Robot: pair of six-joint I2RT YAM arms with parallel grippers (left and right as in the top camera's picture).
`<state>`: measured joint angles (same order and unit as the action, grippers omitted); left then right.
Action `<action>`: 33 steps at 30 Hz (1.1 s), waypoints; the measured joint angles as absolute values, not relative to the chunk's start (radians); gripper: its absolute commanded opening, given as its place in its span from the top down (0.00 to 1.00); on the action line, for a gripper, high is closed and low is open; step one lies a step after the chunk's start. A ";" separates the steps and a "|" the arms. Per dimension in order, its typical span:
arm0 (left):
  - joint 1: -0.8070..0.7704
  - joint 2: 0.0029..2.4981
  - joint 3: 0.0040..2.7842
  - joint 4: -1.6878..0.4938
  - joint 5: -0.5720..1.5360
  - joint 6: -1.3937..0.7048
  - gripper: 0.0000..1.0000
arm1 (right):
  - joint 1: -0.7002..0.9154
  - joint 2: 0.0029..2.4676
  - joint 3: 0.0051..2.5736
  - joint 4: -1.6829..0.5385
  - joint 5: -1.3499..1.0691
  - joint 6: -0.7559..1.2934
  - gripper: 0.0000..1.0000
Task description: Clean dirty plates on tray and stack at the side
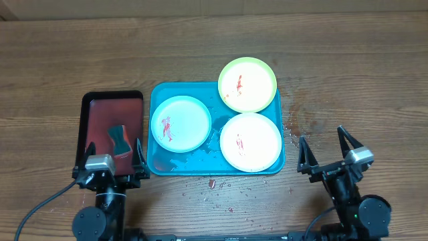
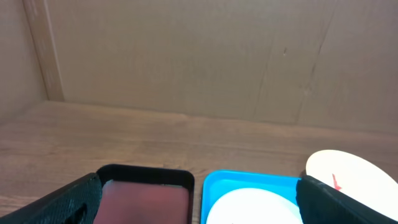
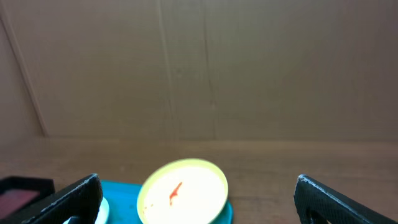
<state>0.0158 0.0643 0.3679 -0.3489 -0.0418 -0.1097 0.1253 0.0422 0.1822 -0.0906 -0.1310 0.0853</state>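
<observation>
Left gripper [image 1: 112, 155] fingers apart, over the near end of the dark red tray [image 1: 100, 110], which holds a dark block [image 1: 120, 137]. Blue tray [image 1: 190, 162] mid-table: light blue plate [image 1: 180, 122] left, green plate [image 1: 247, 84] far right overhanging the rim, cream plate [image 1: 251, 142] near right, all red-smeared. Right gripper [image 1: 326, 150] fingers apart, above table [image 1: 374, 80].
</observation>
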 measured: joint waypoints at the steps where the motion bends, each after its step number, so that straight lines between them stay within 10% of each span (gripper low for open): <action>1: 0.016 0.082 0.391 -0.368 -0.041 -0.113 0.00 | 0.125 0.061 0.205 -0.103 -0.135 0.088 0.00; 33: 0.016 1.427 1.649 -1.359 -0.017 -0.128 0.00 | 0.125 1.399 1.387 -0.999 -0.468 0.105 0.00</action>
